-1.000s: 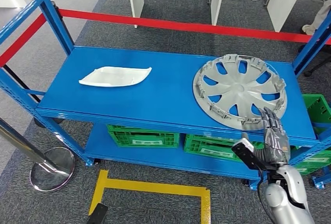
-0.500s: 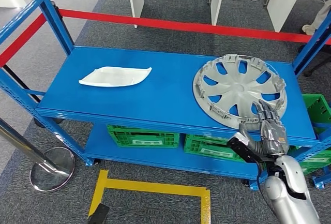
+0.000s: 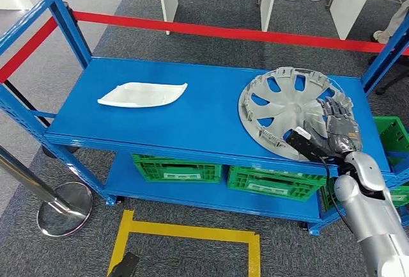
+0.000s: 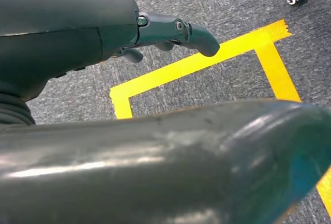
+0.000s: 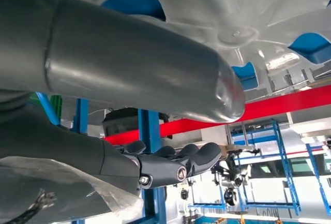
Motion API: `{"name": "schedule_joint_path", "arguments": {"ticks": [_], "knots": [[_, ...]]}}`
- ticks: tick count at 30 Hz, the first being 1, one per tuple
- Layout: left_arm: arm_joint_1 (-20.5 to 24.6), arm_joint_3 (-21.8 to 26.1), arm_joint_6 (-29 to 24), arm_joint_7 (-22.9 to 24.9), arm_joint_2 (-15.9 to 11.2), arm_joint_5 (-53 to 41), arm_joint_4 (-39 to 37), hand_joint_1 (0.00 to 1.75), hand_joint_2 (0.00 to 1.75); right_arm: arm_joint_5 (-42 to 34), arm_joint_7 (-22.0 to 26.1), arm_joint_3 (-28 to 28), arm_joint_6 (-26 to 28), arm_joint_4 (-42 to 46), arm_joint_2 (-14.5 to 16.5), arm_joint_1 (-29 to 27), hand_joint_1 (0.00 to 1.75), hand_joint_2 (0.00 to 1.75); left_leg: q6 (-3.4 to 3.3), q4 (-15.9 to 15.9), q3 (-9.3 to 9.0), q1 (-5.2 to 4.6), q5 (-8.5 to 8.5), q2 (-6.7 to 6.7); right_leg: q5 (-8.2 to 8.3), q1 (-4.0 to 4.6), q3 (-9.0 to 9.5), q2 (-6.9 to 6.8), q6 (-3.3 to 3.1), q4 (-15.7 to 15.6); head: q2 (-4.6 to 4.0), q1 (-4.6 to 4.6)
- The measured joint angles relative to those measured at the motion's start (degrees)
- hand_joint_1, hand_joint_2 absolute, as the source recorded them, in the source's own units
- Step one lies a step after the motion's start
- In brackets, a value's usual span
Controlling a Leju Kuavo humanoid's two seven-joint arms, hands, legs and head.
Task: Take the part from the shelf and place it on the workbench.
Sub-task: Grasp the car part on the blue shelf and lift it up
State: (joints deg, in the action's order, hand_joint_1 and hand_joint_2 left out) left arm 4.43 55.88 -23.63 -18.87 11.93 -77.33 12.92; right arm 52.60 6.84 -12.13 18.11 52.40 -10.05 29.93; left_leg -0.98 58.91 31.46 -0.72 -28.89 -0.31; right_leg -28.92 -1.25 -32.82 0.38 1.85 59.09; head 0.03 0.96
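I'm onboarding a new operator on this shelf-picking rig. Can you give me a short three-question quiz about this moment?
1. True or false: the right hand is over the near right part of the grey wheel cover.
2. Which thing lies on the left part of the blue shelf? A) white curved panel B) green crate C) red tape
3. Fill in: in the left wrist view, the left hand hangs over grey carpet marked with ____ tape.

Key: 1 true; 2 A; 3 yellow.
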Motion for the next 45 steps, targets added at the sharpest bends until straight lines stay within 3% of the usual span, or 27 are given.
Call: {"name": "schedule_joint_path", "arguments": {"ticks": [18,27,40,44,45], "knots": [[0.01,-0.10,-0.06,0.00,0.24,-0.07,0.00,0.00,0.00,2.47,0.46,-3.70,2.41,-4.96,0.53,1.28,0.00,0.00,-0.01,0.00,0.03,0.00,-0.01,-0.01,0.00,0.00,0.01,-0.02,0.00,0.00,0.01,0.00],[0.00,-0.09,-0.41,0.00,0.46,0.20,0.00,0.00,0.00,3.55,1.07,-7.39,2.66,0.26,3.03,-4.02,0.00,0.00,0.00,0.00,0.06,0.01,-0.01,-0.01,-0.01,0.01,-0.02,-0.02,0.00,0.00,-0.01,0.00],[-0.01,-0.09,-0.46,-0.01,0.55,0.20,0.00,0.00,0.00,1.99,1.39,-10.87,-0.95,4.80,3.45,-5.84,0.00,0.00,-0.01,0.01,0.06,0.00,0.00,-0.01,0.00,0.00,0.00,-0.02,0.00,0.00,0.01,0.00],[-0.01,-0.08,-0.46,-0.01,0.56,0.18,0.00,0.00,0.00,1.96,1.39,-11.33,-0.80,5.15,3.45,-6.14,0.00,1.75,-0.01,0.01,0.06,0.00,-0.01,-0.01,0.00,0.01,-0.01,-0.02,0.00,0.00,0.01,0.00],[-0.01,-0.08,-0.46,-0.01,0.58,0.15,0.00,0.00,0.00,1.96,1.40,-11.43,-0.66,5.27,3.45,-6.24,0.00,1.75,-0.01,0.01,0.06,0.00,-0.01,-0.01,0.00,0.01,-0.01,-0.02,0.00,0.00,0.01,0.00]]}}
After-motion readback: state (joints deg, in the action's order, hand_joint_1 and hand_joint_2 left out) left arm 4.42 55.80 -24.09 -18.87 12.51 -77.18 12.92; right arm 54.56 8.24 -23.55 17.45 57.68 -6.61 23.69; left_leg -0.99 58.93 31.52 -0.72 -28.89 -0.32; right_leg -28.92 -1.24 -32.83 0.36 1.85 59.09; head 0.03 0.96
